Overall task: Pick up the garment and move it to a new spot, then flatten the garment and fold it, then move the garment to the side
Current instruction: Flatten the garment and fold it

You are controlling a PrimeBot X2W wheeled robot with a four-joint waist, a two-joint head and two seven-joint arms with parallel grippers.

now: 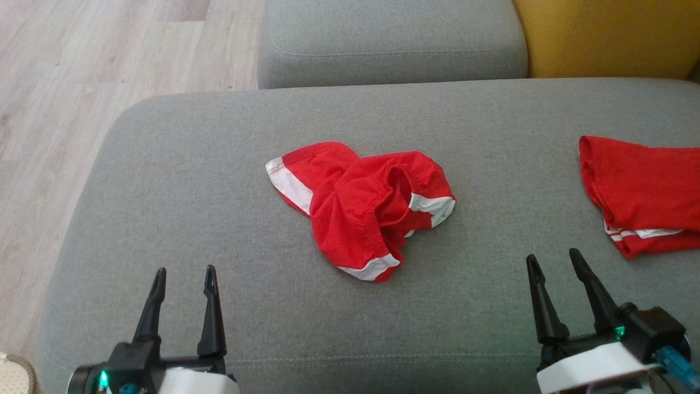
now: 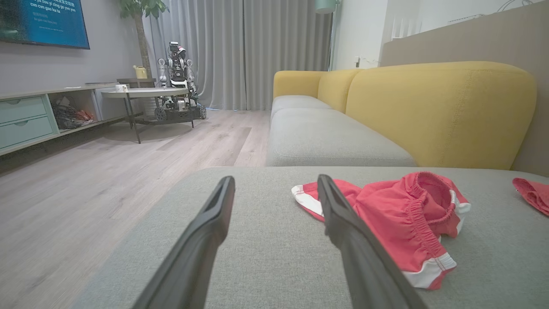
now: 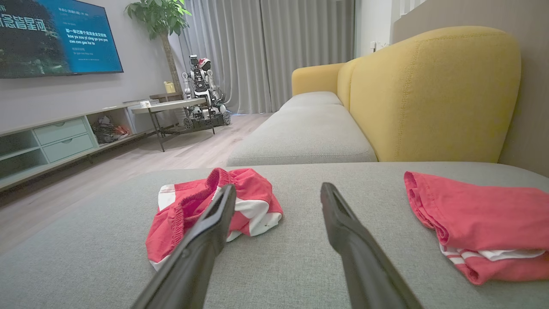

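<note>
Head view: red shorts (image 1: 361,208) with white trim lie crumpled near the middle of a grey sofa cushion (image 1: 191,219). Elastic waistband is turned upward, one white-edged leg hem sticks out to the left, another lies at the near edge of the heap. Not flattened, not folded.

Left gripper (image 1: 185,270) at lower left, over the near part of the cushion. Fingers spread, nothing between them. Well apart from the shorts.

Right gripper (image 1: 551,254) at lower right, fingers likewise spread and bare. Also clear of the shorts.

The shorts sit ahead of both grippers, roughly between them.

A second red garment (image 1: 640,191) lies on the same cushion at the far right, flatter, with white stripes at its near edge; part of it runs past the frame edge. It is apart from the shorts and just beyond the right gripper.

Behind: another grey seat cushion (image 1: 388,44), a yellow backrest (image 1: 601,38), and a pale wood floor (image 1: 82,82) on the left.

Left wrist view: the shorts lie ahead and to the right; the right finger crosses them in the picture, but contact cannot be told from here.

Right wrist view: the shorts lie ahead and to the left, the second garment to the right.

Across the room: a television (image 3: 55,38), a low console (image 2: 25,120), a round table (image 2: 146,92), another robot (image 2: 178,81), a potted plant (image 3: 158,17), grey curtains (image 2: 257,51).
</note>
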